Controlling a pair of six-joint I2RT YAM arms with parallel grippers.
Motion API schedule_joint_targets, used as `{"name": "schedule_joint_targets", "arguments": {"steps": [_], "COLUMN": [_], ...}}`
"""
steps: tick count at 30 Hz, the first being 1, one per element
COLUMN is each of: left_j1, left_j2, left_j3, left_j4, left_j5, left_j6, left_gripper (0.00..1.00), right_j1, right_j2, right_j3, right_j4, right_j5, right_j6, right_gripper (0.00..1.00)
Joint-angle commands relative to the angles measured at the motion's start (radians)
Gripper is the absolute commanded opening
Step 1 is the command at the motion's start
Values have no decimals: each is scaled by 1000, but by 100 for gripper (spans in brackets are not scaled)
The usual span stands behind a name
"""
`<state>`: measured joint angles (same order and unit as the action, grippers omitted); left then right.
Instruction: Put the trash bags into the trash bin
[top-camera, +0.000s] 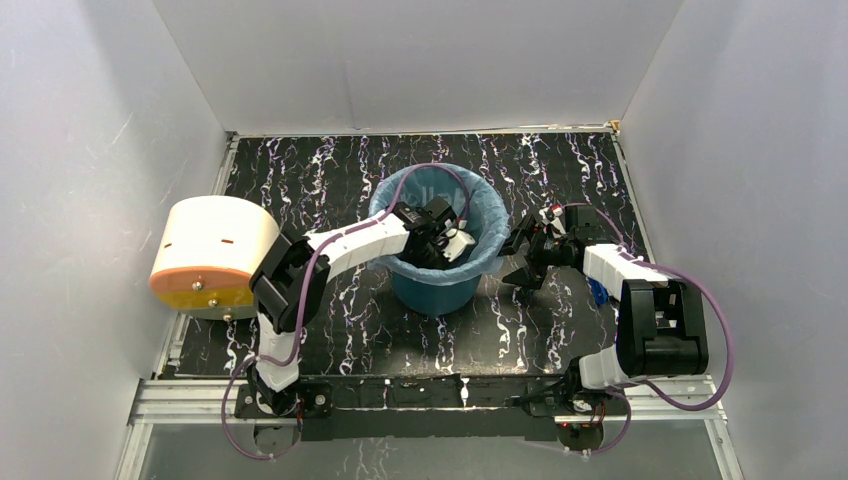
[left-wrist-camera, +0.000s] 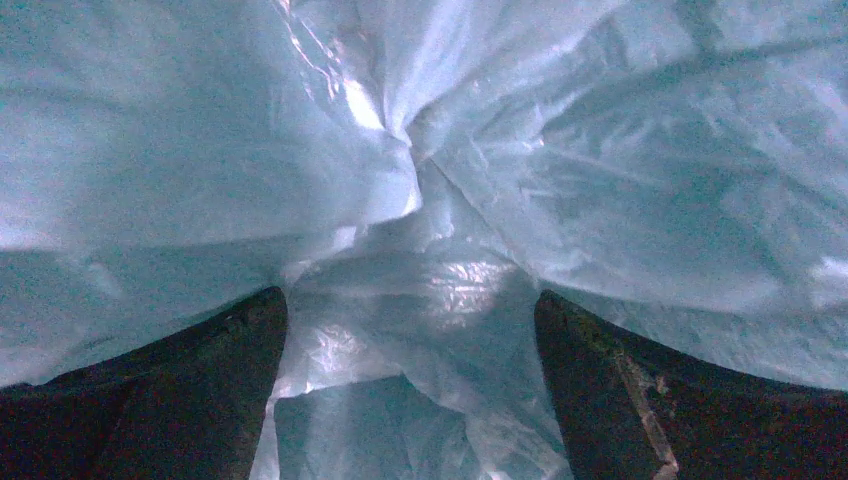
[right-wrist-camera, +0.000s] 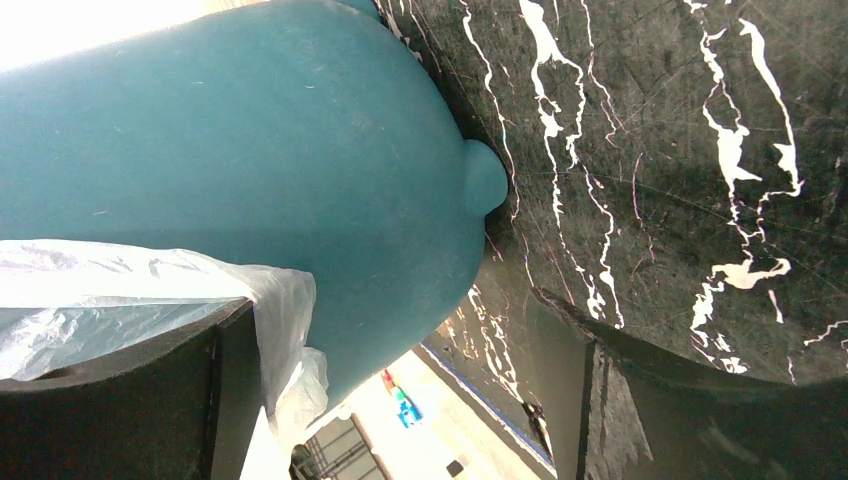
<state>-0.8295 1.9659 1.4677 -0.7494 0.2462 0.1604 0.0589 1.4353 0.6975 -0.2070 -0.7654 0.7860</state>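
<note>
The bag (top-camera: 487, 213) lines the bin (top-camera: 436, 291); its white lettering (top-camera: 432, 190) is too blurred to read. Left tool (top-camera: 450, 244) sits released inside, right tool (top-camera: 519, 262) released beside the bin.

A teal round trash bin (top-camera: 435, 292) stands upright on the desk (top-camera: 560, 330). A crinkly light-blue trash bag (top-camera: 487, 222) lines it, overlapping its rim.

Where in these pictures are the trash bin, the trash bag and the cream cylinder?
trash bin (top-camera: 433, 295): top external view, outer wall below the rim.
trash bag (left-wrist-camera: 620, 150): left wrist view, crinkled film.
cream cylinder (top-camera: 215, 232): top external view, its curved side.
</note>
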Motion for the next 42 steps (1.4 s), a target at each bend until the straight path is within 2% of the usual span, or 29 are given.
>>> {"name": "schedule_joint_targets", "arguments": {"steps": [1,26,33,39,42], "left_j1": [-4,-4,-5,-4,-5], "left_j2": [-106,-243,-340,-484,-586], "left_j3": [-6,11,9,-28,-78], "left_j4": [1,1,106,261,342], "left_j5": [2,-15,-65,-106,-212], "left_j6": [-16,-6,-58,-109,-130], "left_gripper": [92,92,93,94,95], "right_j1": [1,1,1,1,1], "right_j2": [9,32,27,14,0], "right_j3": [3,8,15,18,27], "right_j4": [25,24,16,6,-9], "right_j5": [-28,-28,-33,-32,-18], "right_j6": [-6,-2,-4,0,-8], "right_gripper": [99,99,99,99,99]}}
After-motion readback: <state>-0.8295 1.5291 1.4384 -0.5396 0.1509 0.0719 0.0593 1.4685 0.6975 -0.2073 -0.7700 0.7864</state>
